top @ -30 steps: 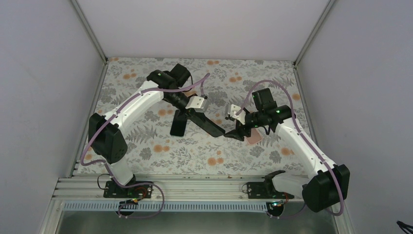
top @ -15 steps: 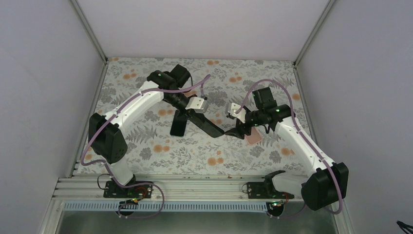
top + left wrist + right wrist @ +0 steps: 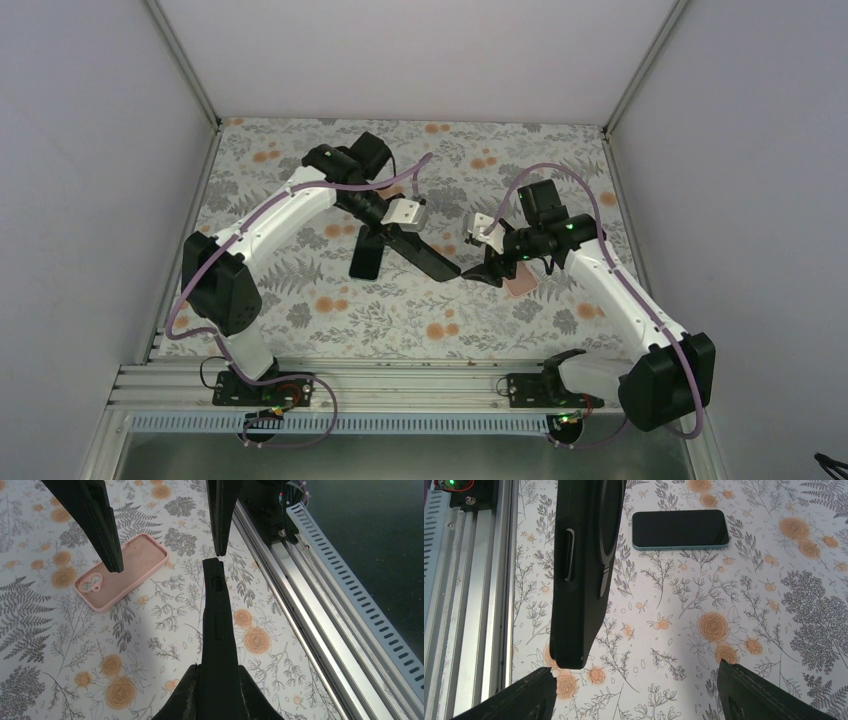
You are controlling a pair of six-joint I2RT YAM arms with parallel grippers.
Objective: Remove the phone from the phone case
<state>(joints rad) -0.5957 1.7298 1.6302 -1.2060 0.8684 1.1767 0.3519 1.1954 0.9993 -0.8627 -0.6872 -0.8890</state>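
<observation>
Left gripper [image 3: 216, 685] clamped on one end of black phone case [image 3: 215, 610], held edge-on above mid-counter (contents: cannot tell); right gripper [image 3: 634, 672] spread wide at its free end, tip near one finger, so off-centre closing could lever case loose and drop it.

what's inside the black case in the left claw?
Not visible. Of the black case, right wrist shows only ringed back and slotted side, left wrist just the edge in the left claw. Its open face is turned away.
</observation>
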